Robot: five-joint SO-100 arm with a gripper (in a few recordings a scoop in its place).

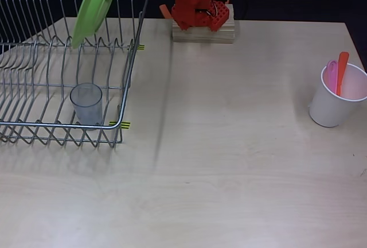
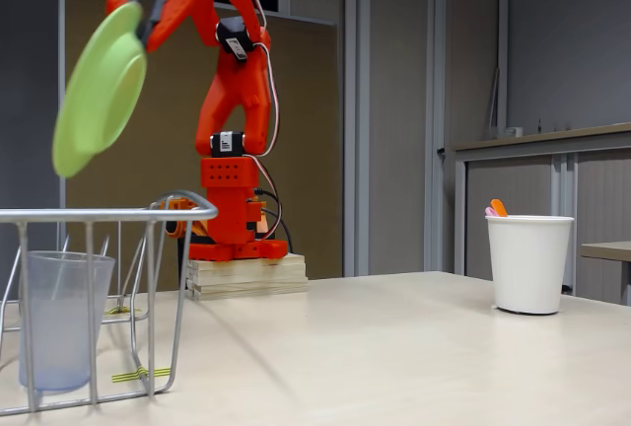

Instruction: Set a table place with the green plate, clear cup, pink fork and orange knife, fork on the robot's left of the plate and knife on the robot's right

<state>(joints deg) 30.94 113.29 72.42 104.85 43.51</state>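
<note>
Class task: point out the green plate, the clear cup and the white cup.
green plate (image 1: 93,8), overhead view, on its face.
clear cup (image 1: 86,104), overhead view, on its side wall.
white cup (image 2: 529,262), fixed view, on its outer wall.

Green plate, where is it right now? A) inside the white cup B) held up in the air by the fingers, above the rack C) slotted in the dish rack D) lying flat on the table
B: the fixed view shows the green plate pinched at its top rim by the fingers, hanging tilted well above the wire dish rack, not touching it.
</note>
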